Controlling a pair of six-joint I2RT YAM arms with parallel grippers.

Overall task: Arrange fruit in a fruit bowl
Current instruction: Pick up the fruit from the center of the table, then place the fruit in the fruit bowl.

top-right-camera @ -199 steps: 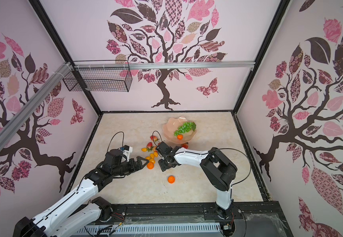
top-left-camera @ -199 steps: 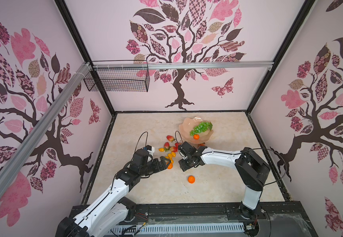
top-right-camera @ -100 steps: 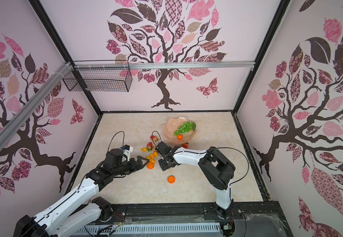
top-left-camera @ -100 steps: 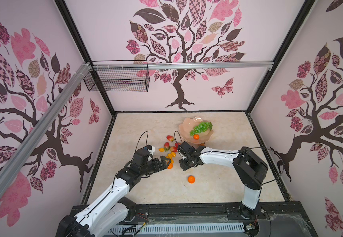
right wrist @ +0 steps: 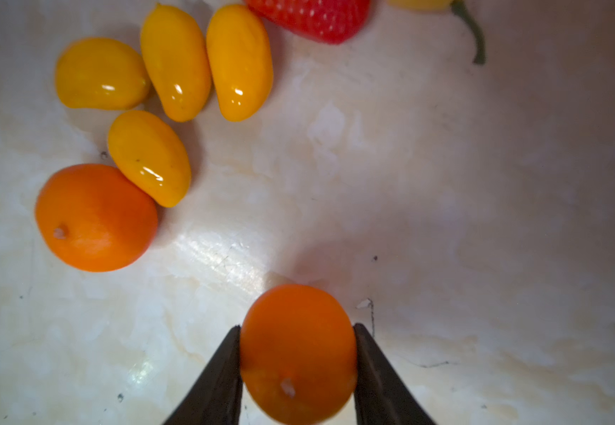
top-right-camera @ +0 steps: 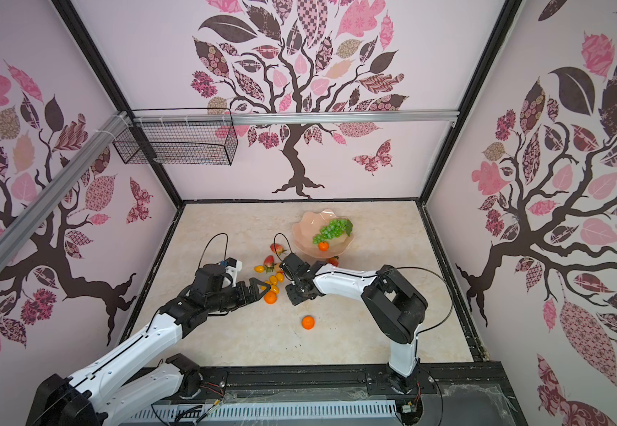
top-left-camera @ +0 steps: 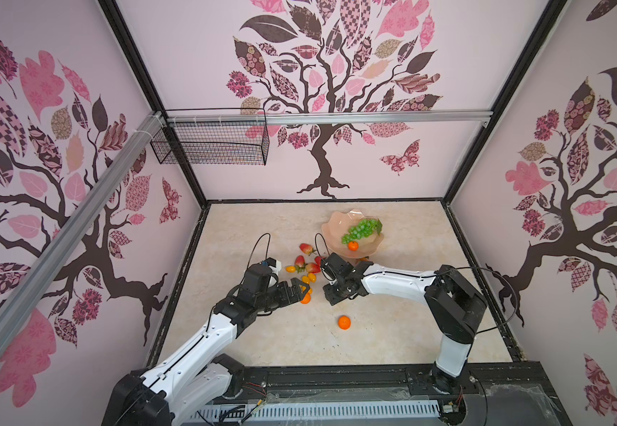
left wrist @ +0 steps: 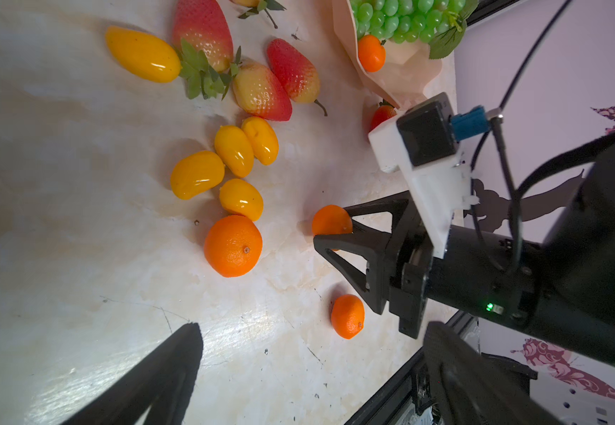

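Observation:
My right gripper [right wrist: 297, 327] is shut on a round orange tangerine [right wrist: 298, 353] just above the table; the left wrist view shows the same grip [left wrist: 329, 220]. The left gripper [left wrist: 315, 331] is open with nothing between its fingers, next to another tangerine [top-left-camera: 305, 298]. A third tangerine [top-left-camera: 344, 322] lies alone nearer the front. Red strawberries [top-left-camera: 305, 248] and yellow tomatoes [top-left-camera: 310, 278] are scattered between the grippers and the peach-pink fruit bowl [top-left-camera: 336, 225]. In both top views the bowl holds the green grape bunch [top-right-camera: 332, 228] and a tangerine [top-right-camera: 323, 246].
A black wire basket [top-left-camera: 211, 142] hangs on the back-left wall rail, well above the table. Patterned walls enclose the marble table on three sides. A black rail [top-left-camera: 336, 376] runs along the front edge, where both arm bases stand.
The right arm's elbow is in about the same place. The left arm and the loose fruit have stayed where they were.

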